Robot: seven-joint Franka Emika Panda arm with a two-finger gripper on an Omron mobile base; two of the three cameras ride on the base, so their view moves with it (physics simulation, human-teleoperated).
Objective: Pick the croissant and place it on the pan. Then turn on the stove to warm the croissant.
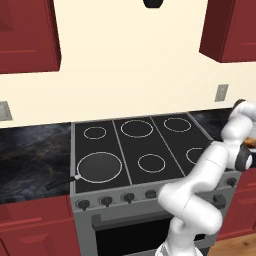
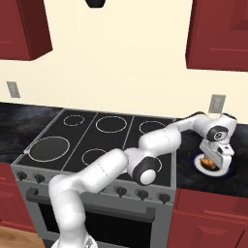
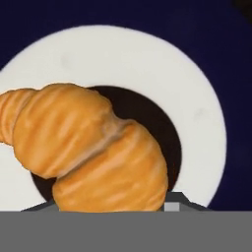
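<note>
Gripper [image 2: 214,163] is down over the plate [image 2: 227,170], on the counter right of the stove [image 2: 116,140]. Jaw width: cannot tell, since the hand view is too close and the croissant covers the tips.

Croissant [image 3: 88,147] sits on the plate's dark centre, directly under the hand. One horn overhangs the white rim [image 3: 197,98] toward the left of the hand view. From the right base view the croissant [image 2: 208,162] is a small orange patch just beneath the hand, with plate rim visible around it on the near and right sides.

Pan [image 1: 99,166] is on the stove's front-left burner, handle [image 1: 60,182] sticking out past the stove's left edge over the dark counter [image 1: 30,155]. In the right base view the pan [image 2: 50,148] is well apart from the plate, with the full cooktop width between them.

Clearance: cooktop surface between plate and pan is flat and bare. Red upper cabinets [image 2: 218,34] hang above the plate area, well above the arm. Wall outlet [image 2: 217,103] is behind the hand.

Counts:
- 1 croissant
- 1 plate
- 1 pan
- 6 burner rings, 3 back and 3 front
- knob row [image 2: 121,191] along the steel front; the arm hides part of it, so no reliable count
- 2 wall outlets in the right base view
</note>
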